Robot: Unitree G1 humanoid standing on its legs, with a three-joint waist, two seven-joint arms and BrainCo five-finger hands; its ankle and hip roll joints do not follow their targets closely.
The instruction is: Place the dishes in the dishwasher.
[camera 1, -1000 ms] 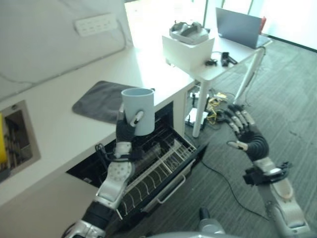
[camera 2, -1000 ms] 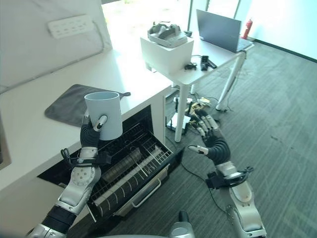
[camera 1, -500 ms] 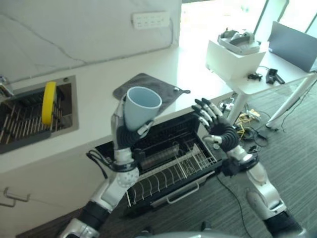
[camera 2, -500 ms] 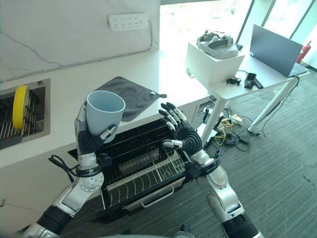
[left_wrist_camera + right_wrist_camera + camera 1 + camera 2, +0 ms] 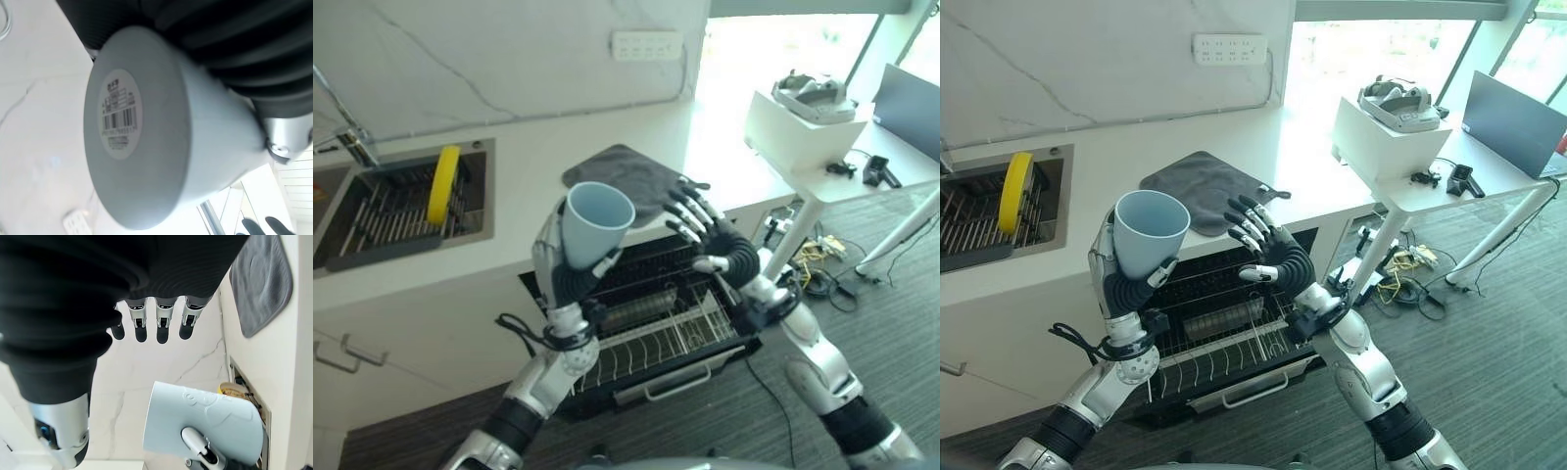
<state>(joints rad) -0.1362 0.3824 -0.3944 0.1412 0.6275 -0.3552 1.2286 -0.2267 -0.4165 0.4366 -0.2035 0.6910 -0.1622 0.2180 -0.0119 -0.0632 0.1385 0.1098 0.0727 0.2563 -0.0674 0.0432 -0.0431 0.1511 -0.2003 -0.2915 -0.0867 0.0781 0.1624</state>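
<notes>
Cup [image 5: 1149, 233] clamped in your left hand [image 5: 1122, 282], raised over open dishwasher rack [image 5: 1224, 338]. Right hand [image 5: 1268, 248] has swung in beside cup, fingers spread, empty. Handover or lowering looks next.

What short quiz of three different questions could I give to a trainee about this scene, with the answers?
1. True or false: the left hand holds the pale blue cup with its mouth turned downward.
2. Multiple choice: where does the yellow plate stand? A) on the grey mat; B) in the rack inside the sink; C) in the dishwasher rack.
3. Fill in the missing word: the fingers of the right hand are spread and ____ nothing.

Key
1. False. The cup's mouth faces up, tilted a little.
2. B. It stands on edge in the sink's rack.
3. hold. The right hand is open, raised beside the cup above the pulled-out dishwasher rack.
</notes>
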